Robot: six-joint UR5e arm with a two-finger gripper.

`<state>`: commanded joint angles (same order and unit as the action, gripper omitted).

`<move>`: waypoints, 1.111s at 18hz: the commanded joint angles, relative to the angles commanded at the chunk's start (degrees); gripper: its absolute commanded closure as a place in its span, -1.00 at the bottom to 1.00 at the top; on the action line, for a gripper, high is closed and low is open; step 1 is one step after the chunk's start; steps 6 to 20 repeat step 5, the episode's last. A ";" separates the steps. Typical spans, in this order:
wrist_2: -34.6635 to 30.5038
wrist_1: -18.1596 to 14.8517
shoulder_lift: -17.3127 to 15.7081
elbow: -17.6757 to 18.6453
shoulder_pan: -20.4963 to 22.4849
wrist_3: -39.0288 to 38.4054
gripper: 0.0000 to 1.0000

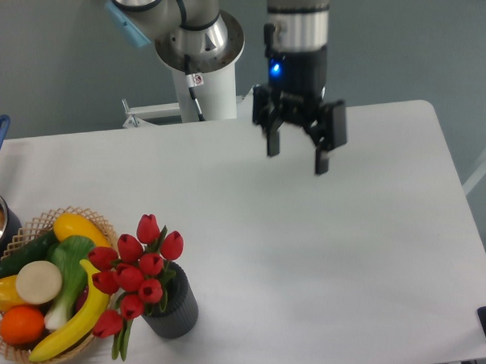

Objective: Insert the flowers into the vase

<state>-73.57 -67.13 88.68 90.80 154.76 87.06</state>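
The gripper [297, 152] hangs in the upper centre of the frame, fingers spread wide and holding nothing. The flowers [136, 267] stand in the vase [174, 310] at lower left, blooms leaning left toward the basket [91, 218] just beside it on the table [351, 250].

- The vase [174, 311] is dark, matt and ribbed.
- In it, the flowers [134, 270] have a smooth plastic sheen.
- Left of the vase, the basket [93, 221] is woven wicker.
- The table [311, 251] is plain matt white.
- The gripper [297, 154] looks like black plastic.
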 joint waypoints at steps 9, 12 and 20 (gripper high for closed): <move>0.26 -2.48 -1.49 0.87 3.00 7.51 -1.00; 0.26 -2.48 -1.49 0.87 3.00 7.51 -1.00; 0.26 -2.48 -1.49 0.87 3.00 7.51 -1.00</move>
